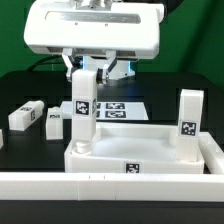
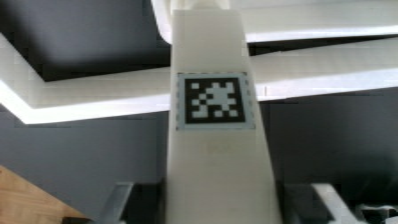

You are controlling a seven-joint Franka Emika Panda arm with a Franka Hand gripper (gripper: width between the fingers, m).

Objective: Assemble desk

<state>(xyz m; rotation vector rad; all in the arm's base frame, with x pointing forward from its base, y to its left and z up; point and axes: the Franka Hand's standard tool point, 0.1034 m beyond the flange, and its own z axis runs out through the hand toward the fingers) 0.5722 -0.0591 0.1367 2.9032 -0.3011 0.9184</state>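
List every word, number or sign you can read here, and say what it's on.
No words, brands or numbers can be read anywhere.
The only markings are black-and-white square tags, patterns rather than text. They sit on the upright legs, the loose legs, the slab and the marker board.

On my feed, the arm's end is a broad white housing point(image 1: 95, 32), boxy with rounded corners and a light grey slot along its top edge. Beneath it sits the gripper point(image 1: 84, 74), pale grey-white, with small blue fittings point(image 1: 118, 68) beside it. The wrist view shows its fingers point(image 2: 338, 205) as grey.
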